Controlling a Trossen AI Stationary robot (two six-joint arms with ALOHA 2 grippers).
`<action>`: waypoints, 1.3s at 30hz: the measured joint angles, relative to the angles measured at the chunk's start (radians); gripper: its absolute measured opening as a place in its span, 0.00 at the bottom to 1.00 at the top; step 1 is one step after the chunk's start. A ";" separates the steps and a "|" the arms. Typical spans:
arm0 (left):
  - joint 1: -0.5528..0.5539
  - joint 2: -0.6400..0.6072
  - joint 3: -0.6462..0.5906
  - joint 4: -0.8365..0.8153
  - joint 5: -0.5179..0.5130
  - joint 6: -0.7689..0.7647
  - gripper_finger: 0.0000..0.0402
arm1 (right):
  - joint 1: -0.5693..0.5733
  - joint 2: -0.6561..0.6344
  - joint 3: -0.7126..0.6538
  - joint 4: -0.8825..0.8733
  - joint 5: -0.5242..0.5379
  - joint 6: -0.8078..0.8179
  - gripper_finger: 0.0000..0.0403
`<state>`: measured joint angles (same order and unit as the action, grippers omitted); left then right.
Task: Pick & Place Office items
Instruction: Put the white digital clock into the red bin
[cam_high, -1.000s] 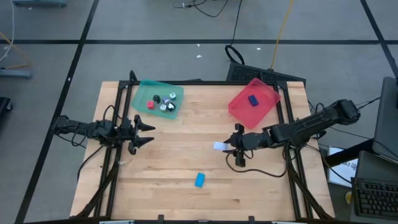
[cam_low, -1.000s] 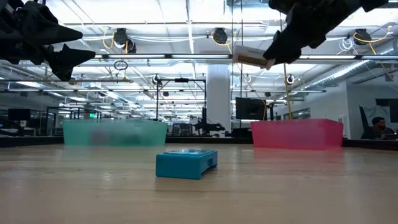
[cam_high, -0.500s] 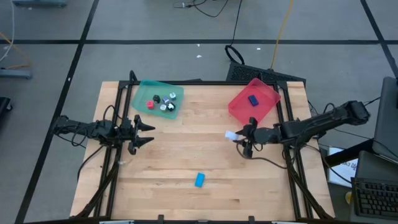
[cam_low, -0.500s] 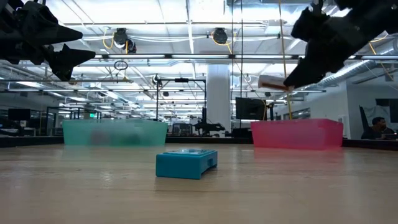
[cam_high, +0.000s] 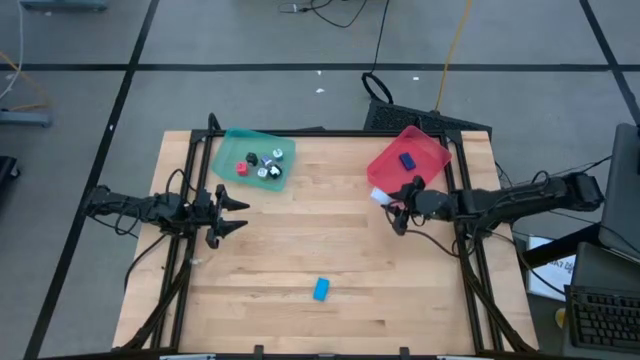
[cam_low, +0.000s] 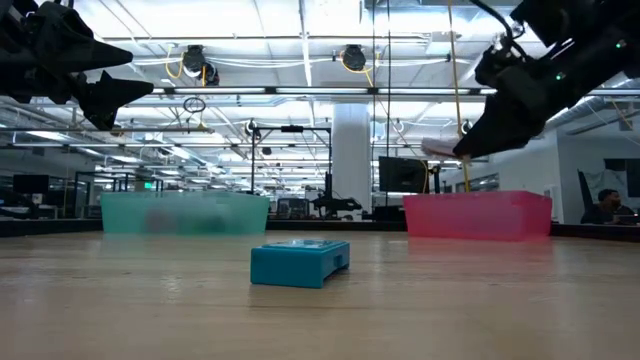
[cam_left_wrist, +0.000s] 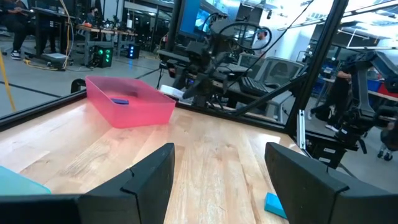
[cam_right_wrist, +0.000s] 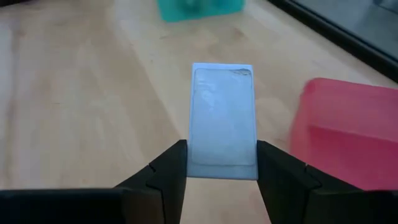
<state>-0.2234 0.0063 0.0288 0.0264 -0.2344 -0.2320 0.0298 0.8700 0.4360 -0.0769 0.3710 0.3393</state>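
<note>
My right gripper (cam_high: 392, 200) is shut on a flat white block (cam_right_wrist: 224, 118). It hangs in the air at the near left corner of the red tray (cam_high: 410, 165); the low view shows the block (cam_low: 440, 148) above the tray wall (cam_low: 478, 215). A dark blue block (cam_high: 407, 160) lies in the red tray. The teal tray (cam_high: 252, 158) holds several small pieces. A bright blue block (cam_high: 321, 289) lies flat on the table near the front. My left gripper (cam_high: 243, 214) stands open and level at the table's left, with nothing between its fingers. My right gripper pinches the white block's two long sides (cam_right_wrist: 194, 155) between its two fingers, at the end nearest the wrist. The fingers come from the table's right, slanting a little downward, and lie along the block. The block sticks out past the fingertips, broad face up, lifted clear of table and tray.
Black frame rails (cam_high: 466, 250) run along the table's left and right sides. Bare wood lies between the two trays and around the bright blue block (cam_low: 300, 262). Desks, monitors and a person (cam_low: 605, 205) show in the room behind.
My right gripper has carried the white block toward the table's far right, up to the red tray, sinking somewhat and rolling as it went. It has stayed shut on the block. The block has come lower, closer to the tray's rim.
</note>
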 joint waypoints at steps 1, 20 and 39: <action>0.000 0.000 0.000 0.000 0.000 0.000 0.63 | -0.017 0.000 -0.004 0.003 0.000 -0.007 0.39; 0.000 0.000 0.000 0.000 0.000 0.000 0.63 | -0.340 0.000 -0.011 -0.002 -0.002 -0.010 0.39; 0.000 0.000 0.000 0.000 0.000 0.000 0.63 | -0.788 0.002 -0.011 -0.056 -0.009 -0.044 0.39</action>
<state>-0.2232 0.0063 0.0288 0.0265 -0.2346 -0.2320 -0.7584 0.8722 0.4252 -0.1330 0.3618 0.2953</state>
